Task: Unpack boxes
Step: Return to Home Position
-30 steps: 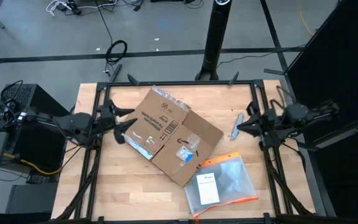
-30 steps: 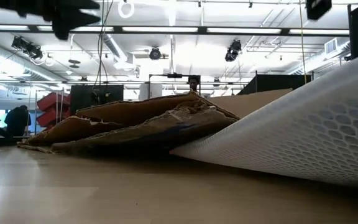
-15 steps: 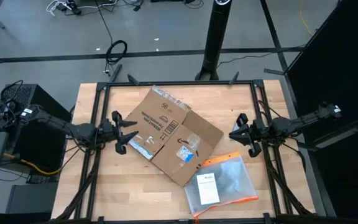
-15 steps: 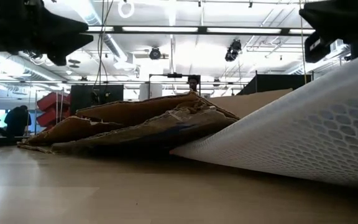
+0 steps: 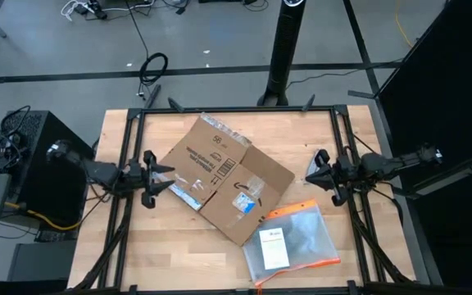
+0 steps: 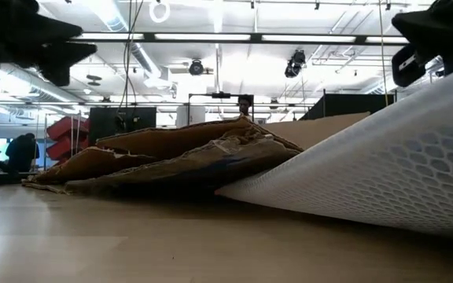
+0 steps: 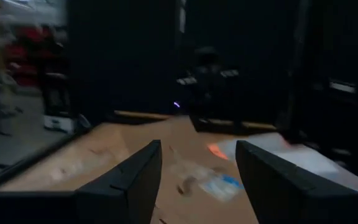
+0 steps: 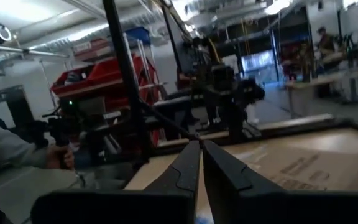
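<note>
Cardboard box (image 5: 224, 179): lies flattened on the middle of the bench (image 5: 138, 246), flaps spread and printed side up. A white-and-blue label (image 5: 185, 191) sits at its left edge. A clear pouch with an orange edge (image 5: 293, 242) lies just beside the box's front corner (touching or not, cannot tell).

The left jaws are about half open and hold nothing. They are raised over the bench's left side, tips near the box's left edge. The right jaws are pressed almost together and empty, raised over the right side, apart from box and pouch.
</note>
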Robot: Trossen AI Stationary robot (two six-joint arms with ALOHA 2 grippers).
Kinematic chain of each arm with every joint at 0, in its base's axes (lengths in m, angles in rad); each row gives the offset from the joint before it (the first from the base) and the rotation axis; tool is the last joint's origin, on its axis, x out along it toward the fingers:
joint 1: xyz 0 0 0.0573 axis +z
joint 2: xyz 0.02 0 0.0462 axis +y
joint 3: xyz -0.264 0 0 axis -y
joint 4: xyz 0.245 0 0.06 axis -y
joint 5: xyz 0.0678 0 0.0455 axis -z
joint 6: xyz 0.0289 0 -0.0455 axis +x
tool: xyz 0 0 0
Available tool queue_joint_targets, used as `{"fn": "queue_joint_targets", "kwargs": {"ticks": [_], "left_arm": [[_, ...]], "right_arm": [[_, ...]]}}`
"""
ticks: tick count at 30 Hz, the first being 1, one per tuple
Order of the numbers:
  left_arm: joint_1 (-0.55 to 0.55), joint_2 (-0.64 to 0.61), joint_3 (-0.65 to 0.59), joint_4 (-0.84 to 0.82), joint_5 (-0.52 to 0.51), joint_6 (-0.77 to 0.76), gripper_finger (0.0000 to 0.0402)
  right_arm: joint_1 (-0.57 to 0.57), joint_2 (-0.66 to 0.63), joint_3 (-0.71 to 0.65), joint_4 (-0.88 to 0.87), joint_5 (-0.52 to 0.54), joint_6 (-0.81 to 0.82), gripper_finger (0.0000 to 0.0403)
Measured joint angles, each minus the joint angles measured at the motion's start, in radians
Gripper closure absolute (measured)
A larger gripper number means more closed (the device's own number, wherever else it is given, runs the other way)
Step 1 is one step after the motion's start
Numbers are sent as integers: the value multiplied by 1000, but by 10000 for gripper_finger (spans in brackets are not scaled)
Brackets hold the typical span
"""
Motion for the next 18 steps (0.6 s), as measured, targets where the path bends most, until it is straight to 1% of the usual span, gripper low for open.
{"fn": "queue_joint_targets", "kwargs": {"ticks": [6,8,9,13,18], "left_arm": [[-69,-123,71,-243,-10,-27,203],[-71,-126,106,-315,-1,-70,204],[-72,-126,117,-340,19,-95,204],[-73,-126,126,-358,133,-127,204],[-73,-126,77,-294,187,-123,204]], "right_arm": [[-25,-100,-5,-105,-5,-30,379],[-47,-108,-9,-116,-5,-32,375],[-56,-108,-9,-121,-11,-22,373],[-69,-105,-9,-140,-37,-6,367],[-69,-105,-9,-150,-40,40,366]]}}
